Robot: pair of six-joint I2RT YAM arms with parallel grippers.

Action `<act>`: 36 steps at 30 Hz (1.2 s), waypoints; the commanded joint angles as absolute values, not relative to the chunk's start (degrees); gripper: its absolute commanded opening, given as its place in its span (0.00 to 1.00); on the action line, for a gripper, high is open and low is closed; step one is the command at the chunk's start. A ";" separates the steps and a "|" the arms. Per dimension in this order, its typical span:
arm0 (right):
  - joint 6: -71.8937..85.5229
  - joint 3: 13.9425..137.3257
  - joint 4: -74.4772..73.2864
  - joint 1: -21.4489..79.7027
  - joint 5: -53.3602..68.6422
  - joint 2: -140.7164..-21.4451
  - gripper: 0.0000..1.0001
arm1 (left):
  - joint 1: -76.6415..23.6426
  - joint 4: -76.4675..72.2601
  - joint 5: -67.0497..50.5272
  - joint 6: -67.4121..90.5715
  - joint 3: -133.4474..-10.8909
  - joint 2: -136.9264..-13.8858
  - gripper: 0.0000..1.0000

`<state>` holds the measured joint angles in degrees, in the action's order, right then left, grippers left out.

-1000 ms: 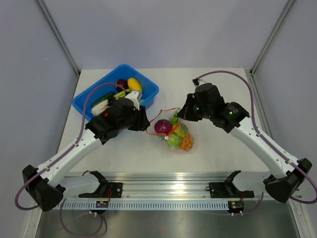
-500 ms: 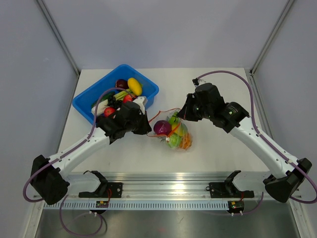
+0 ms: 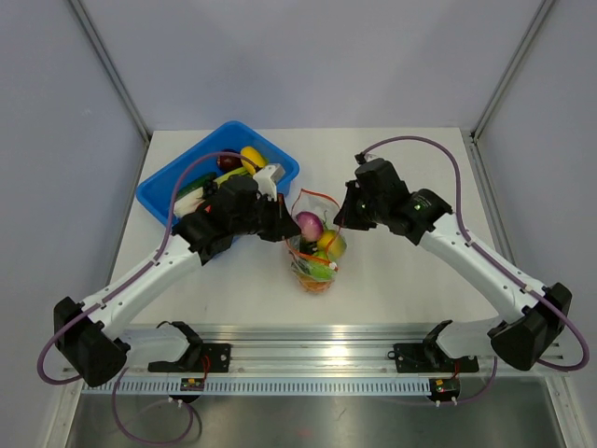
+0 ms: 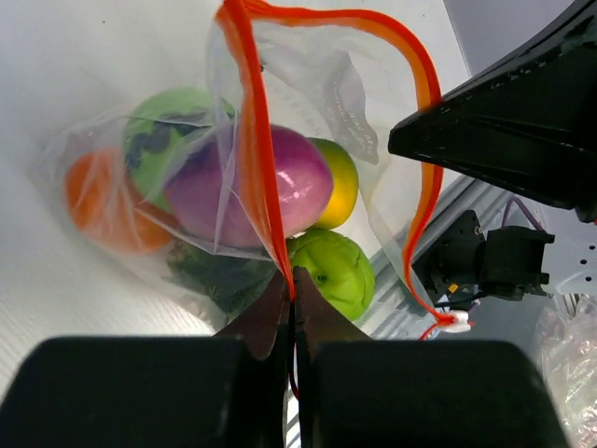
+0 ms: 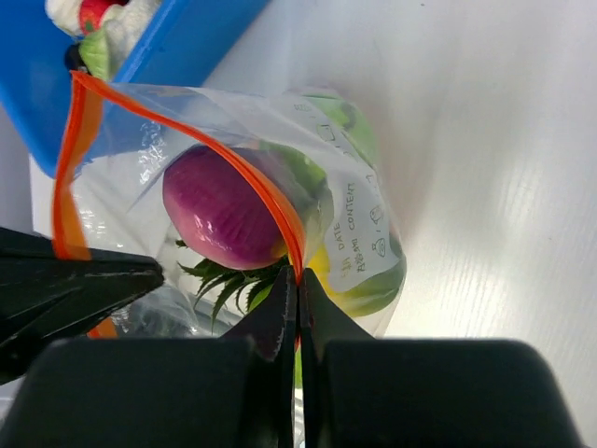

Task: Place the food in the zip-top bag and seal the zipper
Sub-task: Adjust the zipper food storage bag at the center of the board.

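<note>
One zipper (image 4: 248, 112) pinched, left tool (image 4: 289, 278), right tool (image 5: 297, 276), food (image 4: 294, 182) bagged

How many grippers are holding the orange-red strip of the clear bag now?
2. The left gripper pinches the strip on one side of the open bag. The right gripper pinches it on the opposite side. Both are shut on it.

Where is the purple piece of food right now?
The purple piece sits inside the zip-top bag at mid-table in the top view, between the left pincer and right pincer.
</note>
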<state>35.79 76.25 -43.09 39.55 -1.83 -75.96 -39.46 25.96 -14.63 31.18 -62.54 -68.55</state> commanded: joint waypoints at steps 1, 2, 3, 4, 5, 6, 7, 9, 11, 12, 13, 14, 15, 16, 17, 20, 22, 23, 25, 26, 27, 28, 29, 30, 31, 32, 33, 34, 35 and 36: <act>35.24 81.72 -41.40 39.81 1.22 -73.39 0.00 | -39.46 21.53 -18.55 32.61 -63.98 -66.53 0.00; 35.16 82.35 -41.57 39.81 1.40 -73.04 0.00 | -39.46 22.06 -18.20 32.43 -64.25 -66.45 0.00; 34.98 83.05 -41.83 39.73 1.58 -72.43 0.00 | -39.46 22.50 -17.06 32.34 -64.25 -66.45 0.00; 34.98 83.14 -42.01 39.81 1.50 -72.25 0.00 | -39.55 22.94 -16.35 31.73 -64.25 -66.71 0.00; 34.81 82.88 -41.92 39.81 1.23 -71.90 0.00 | -39.46 23.90 -15.48 31.38 -64.34 -66.88 0.00; 34.46 81.92 -41.84 39.81 0.36 -71.55 0.00 | -39.38 24.52 -13.90 31.12 -64.60 -67.49 0.00; 34.37 81.31 -41.92 39.81 0.35 -71.54 0.00 | -39.29 25.13 -13.45 30.50 -64.69 -68.11 0.00; 34.28 80.42 -42.80 39.81 -2.02 -72.33 0.00 | -39.20 26.45 -12.14 30.06 -65.04 -69.16 0.00; 34.54 78.93 -43.16 39.81 -2.55 -72.86 0.00 | -38.94 27.24 -11.78 29.88 -65.21 -70.57 0.00; 34.89 78.06 -43.24 39.73 -2.64 -73.04 0.00 | -38.94 27.25 -11.95 29.88 -65.13 -70.84 0.00; 34.98 77.79 -43.07 39.81 -2.64 -73.04 0.00 | -38.85 27.25 -12.30 29.88 -65.13 -71.10 0.00; 35.07 77.52 -42.89 39.81 -2.55 -73.04 0.00 | -38.85 27.07 -12.65 29.97 -65.21 -71.28 0.00; 34.98 77.35 -42.80 39.73 -2.72 -72.78 0.00 | -38.85 27.07 -13.27 29.97 -65.21 -71.37 0.00; 34.89 77.60 -42.89 39.81 -2.90 -72.69 0.00 | -38.85 26.81 -13.27 29.97 -65.30 -71.28 0.00; 34.63 77.78 -42.98 39.81 -3.16 -72.69 0.00 | -38.85 26.89 -13.45 29.97 -65.48 -71.11 0.00; 33.66 79.10 -43.50 39.81 -3.69 -72.95 0.00 | -38.85 26.63 -14.85 29.53 -65.92 -71.28 0.00; 33.05 80.06 -43.51 39.81 -3.43 -73.74 0.00 | -38.85 26.46 -16.52 29.53 -66.01 -71.37 0.00; 32.79 80.33 -43.51 39.73 -3.25 -74.00 0.00 | -38.85 25.58 -17.05 29.62 -65.57 -71.28 0.00; 31.56 81.91 -42.72 39.81 -2.82 -75.32 0.00 | -38.85 24.09 -18.10 30.67 -65.13 -71.10 0.00; 30.77 82.87 -42.54 39.81 -2.81 -76.71 0.00 | -38.85 23.65 -18.28 31.28 -64.95 -71.19 0.00; 28.93 85.32 -42.54 39.81 -3.07 -77.60 0.00 | -38.85 23.03 -18.89 31.99 -64.78 -71.28 0.00; 27.96 86.73 -42.80 39.81 -4.12 -78.48 0.00 | -38.85 21.46 -19.24 33.99 -64.51 -71.63 0.00; 27.08 88.05 -43.15 39.81 -4.74 -80.40 0.00 | -38.93 20.58 -19.34 35.41 -64.25 -71.72 0.00; 25.59 90.50 -43.76 39.81 -5.09 -81.29 0.00 | -38.94 19.52 -18.81 38.64 -63.73 -72.07 0.00; 25.23 91.40 -44.29 39.81 -5.27 -82.17 0.00 | -38.94 18.03 -17.94 40.32 -63.37 -71.98 0.00; 24.53 92.19 -44.73 39.73 -5.19 -83.31 0.00 | -38.94 17.15 -15.93 41.73 -63.02 -72.07 0.00; 24.35 92.55 -45.00 39.81 -4.92 -83.58 0.00 | -38.94 16.44 -14.69 44.10 -62.67 -72.16 0.00; 24.26 92.29 -44.91 39.73 -4.75 -83.67 0.00 | -38.94 15.48 -13.46 44.90 -62.67 -72.42 0.00; 24.43 91.76 -44.65 39.81 -4.31 -83.58 0.00 | -38.94 15.12 -11.62 45.52 -62.75 -72.60 0.00; 24.61 90.54 -43.78 39.81 -3.70 -83.50 0.00 | -38.94 14.86 -11.25 45.09 -62.93 -72.86 0.05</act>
